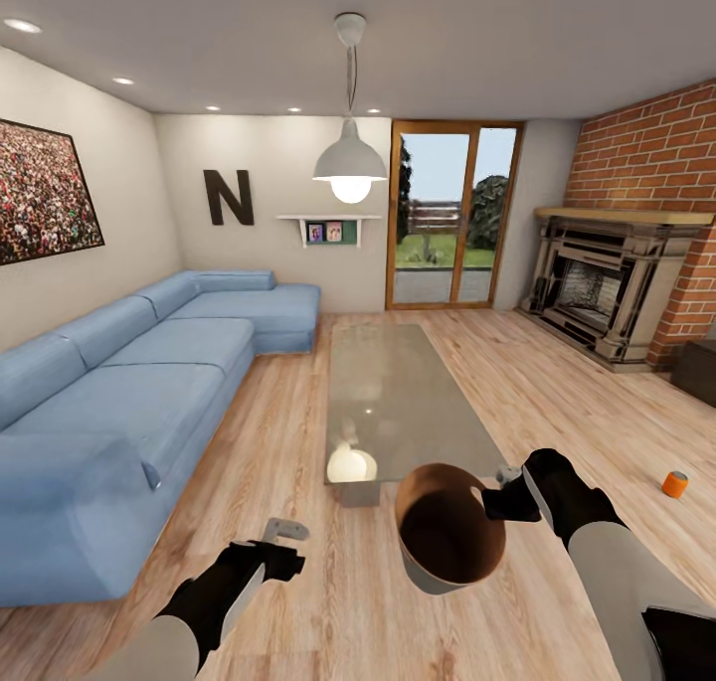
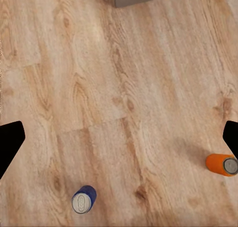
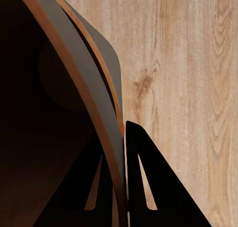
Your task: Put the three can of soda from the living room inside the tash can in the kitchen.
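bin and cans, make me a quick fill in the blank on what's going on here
1. The right claw is clamped on the rim of the ____.
2. The sofa is coloured ____.
3. In the left wrist view an orange can and a ____ can lie on the wood floor.
4. The left claw is open and holds ____.

Missing words: bin; blue; blue; nothing

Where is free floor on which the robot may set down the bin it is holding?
Bare planks lie between the blue sofa and the glass table, and wider ones between the table and the fireplace. An orange can lies near the right edge. Under the left gripper the floor holds an orange can and a blue can.
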You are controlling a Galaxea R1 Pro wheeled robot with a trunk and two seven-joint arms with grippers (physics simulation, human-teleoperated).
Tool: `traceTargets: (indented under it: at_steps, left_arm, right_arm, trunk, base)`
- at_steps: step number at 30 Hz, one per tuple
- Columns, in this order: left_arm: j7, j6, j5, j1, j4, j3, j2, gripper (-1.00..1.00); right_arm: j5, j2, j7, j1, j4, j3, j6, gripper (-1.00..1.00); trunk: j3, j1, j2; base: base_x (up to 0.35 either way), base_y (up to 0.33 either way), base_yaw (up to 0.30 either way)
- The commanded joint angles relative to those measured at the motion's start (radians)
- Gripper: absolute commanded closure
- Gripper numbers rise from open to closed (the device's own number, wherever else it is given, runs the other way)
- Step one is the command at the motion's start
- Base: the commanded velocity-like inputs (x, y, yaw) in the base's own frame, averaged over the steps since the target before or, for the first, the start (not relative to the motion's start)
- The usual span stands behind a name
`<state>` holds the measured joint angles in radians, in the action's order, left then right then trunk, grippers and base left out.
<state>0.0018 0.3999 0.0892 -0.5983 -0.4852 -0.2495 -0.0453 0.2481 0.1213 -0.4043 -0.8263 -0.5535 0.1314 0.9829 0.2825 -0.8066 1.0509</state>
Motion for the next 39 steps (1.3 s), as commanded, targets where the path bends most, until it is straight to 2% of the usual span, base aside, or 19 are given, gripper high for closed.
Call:
traceTargets:
  at_steps: [1,3,6,10,18,24,27,30,39]
  left_arm:
    - [0.002,0.002,-0.001,0.000,0.000,0.000,0.000,-1.00]
    - [0.008,0.006,-0.001,0.000,0.012,0.002,0.007,-1.00]
    - [0.007,0.009,-0.001,-0.001,0.088,0.011,0.058,-1.00]
    - [0.003,0.008,0.000,-0.001,0.128,0.017,0.104,-1.00]
    - [0.003,-0.032,0.004,0.000,0.133,0.019,0.115,-1.00]
    - [0.007,-0.075,0.002,0.000,0.136,0.016,0.114,-1.00]
    - [0.007,-0.138,0.000,0.001,0.138,0.015,0.114,-1.00]
    - [0.007,-0.166,-0.002,0.000,0.138,0.015,0.114,-1.00]
    - [0.009,-0.206,-0.007,0.000,0.139,0.015,0.111,-1.00]
  right_arm:
    - [-0.026,0.000,-0.006,0.000,0.000,0.002,0.004,1.00]
    - [-0.027,0.000,-0.007,0.000,0.000,0.002,0.004,1.00]
    - [-0.028,0.000,-0.010,0.000,0.000,0.003,0.004,1.00]
    - [-0.027,0.000,-0.036,0.000,0.000,0.020,0.004,1.00]
    - [-0.025,-0.001,-0.041,0.000,0.000,0.030,0.005,1.00]
    - [-0.024,-0.002,-0.041,0.000,0.000,0.031,0.005,1.00]
    - [-0.023,-0.004,-0.040,0.000,0.000,0.029,0.005,1.00]
    - [-0.023,-0.004,-0.040,0.000,-0.001,0.028,0.005,1.00]
    - [-0.022,-0.008,-0.038,0.000,-0.001,0.021,0.005,1.00]
  trunk:
    - [0.000,0.000,0.000]
    - [0.000,0.000,0.000]
    - [0.000,0.000,0.000]
    - [0.000,0.000,0.000]
    - [0.000,0.000,0.000]
    - [0.019,-0.023,0.042]
    - [0.028,-0.034,0.063]
    - [0.037,-0.046,0.084]
    - [0.066,-0.080,0.147]
  base:
    - [-0.047,0.000,0.000]
    - [-0.032,0.000,0.000]
    - [-0.012,0.000,0.000]
    - [-0.004,0.000,0.000]
    - [0.000,0.000,0.000]
    - [0.000,0.000,0.000]
    - [0.000,0.000,0.000]
    - [0.000,0.000,0.000]
    - [0.000,0.000,0.000]
